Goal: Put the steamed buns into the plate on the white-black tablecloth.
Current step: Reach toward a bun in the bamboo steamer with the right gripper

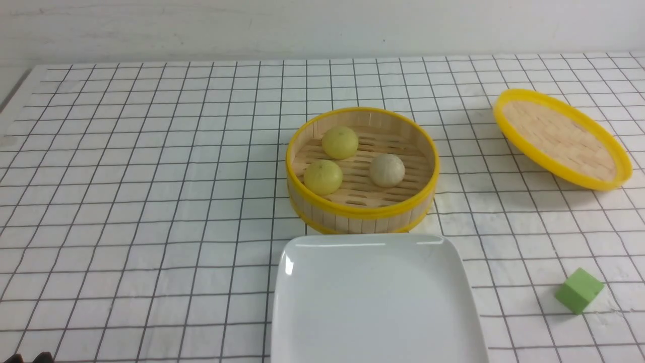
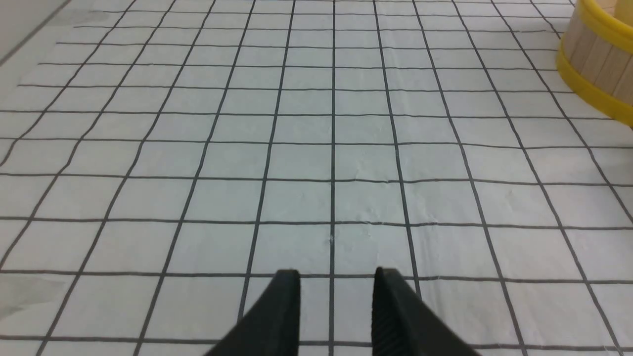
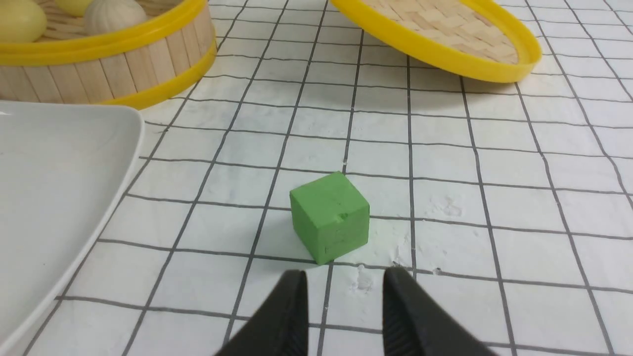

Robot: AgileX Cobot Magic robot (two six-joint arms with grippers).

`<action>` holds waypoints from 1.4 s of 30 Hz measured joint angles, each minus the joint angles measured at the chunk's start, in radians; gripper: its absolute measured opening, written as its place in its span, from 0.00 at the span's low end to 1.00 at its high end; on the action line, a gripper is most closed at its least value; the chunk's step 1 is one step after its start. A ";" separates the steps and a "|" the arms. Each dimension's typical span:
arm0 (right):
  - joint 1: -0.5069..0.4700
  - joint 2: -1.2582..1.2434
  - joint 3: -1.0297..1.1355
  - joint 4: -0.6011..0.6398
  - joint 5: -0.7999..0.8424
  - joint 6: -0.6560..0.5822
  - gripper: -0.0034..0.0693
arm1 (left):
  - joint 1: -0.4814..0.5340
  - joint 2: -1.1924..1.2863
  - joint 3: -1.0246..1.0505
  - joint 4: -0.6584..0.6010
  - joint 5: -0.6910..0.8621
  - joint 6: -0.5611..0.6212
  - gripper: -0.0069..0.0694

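Observation:
Three steamed buns lie inside a round bamboo basket [image 1: 364, 210]: two pale yellow ones [image 1: 340, 142] [image 1: 323, 177] and a beige-grey one [image 1: 387, 170]. The white square plate [image 1: 373, 302] sits empty just in front of the basket on the white-black tablecloth [image 1: 151, 176]. My left gripper [image 2: 336, 272] hovers open over bare cloth, left of the basket [image 2: 598, 69]. My right gripper [image 3: 346, 272] is open too, with nothing between its fingers, right of the plate [image 3: 49, 173]. The right wrist view catches the beige bun [image 3: 113, 15] and a yellow bun [image 3: 20, 22].
The basket's yellow-rimmed lid [image 1: 559, 138] lies tilted at the back right. A green cube [image 1: 579, 290] rests on the cloth right of the plate, directly ahead of my right gripper's fingertips [image 3: 330, 216]. The wall stands beyond the table's far edge.

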 joint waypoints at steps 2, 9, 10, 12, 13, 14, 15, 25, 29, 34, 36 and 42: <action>0.000 0.000 0.000 0.056 0.000 0.025 0.38 | 0.000 0.000 0.000 -0.115 -0.014 -0.084 0.41; 0.000 0.000 0.004 0.470 0.013 0.215 0.38 | 0.000 0.000 0.001 -0.568 -0.081 -0.450 0.41; 0.000 0.000 0.004 0.480 0.013 0.218 0.38 | 0.000 0.000 0.001 -0.586 -0.082 -0.457 0.41; 0.000 0.000 0.004 0.585 0.014 0.231 0.38 | 0.000 0.000 0.001 -0.659 -0.089 -0.518 0.41; 0.000 0.000 0.004 0.604 0.013 0.233 0.38 | 0.000 0.000 0.001 -0.668 -0.090 -0.524 0.41; 0.000 0.000 0.004 0.620 0.013 0.233 0.38 | 0.000 0.000 0.001 -0.674 -0.095 -0.532 0.41; 0.000 0.000 0.004 0.632 0.012 0.234 0.38 | 0.000 0.000 0.002 -0.682 -0.109 -0.536 0.41; 0.000 0.023 -0.161 0.562 0.042 0.215 0.21 | 0.000 0.000 -0.077 -0.782 -0.168 -0.440 0.36; 0.000 0.170 -0.367 0.316 0.213 0.212 0.04 | 0.000 0.049 -0.299 -0.701 -0.043 -0.239 0.22; 0.000 0.487 -0.563 0.038 0.551 0.315 0.03 | 0.000 0.345 -0.476 -0.565 0.330 -0.157 0.09; 0.000 0.585 -0.590 0.010 0.601 0.325 0.03 | 0.000 0.433 -0.490 -0.536 0.412 -0.147 0.09; 0.000 0.927 -0.689 0.247 0.558 0.033 0.04 | 0.000 0.758 -0.556 -0.465 0.511 0.019 0.09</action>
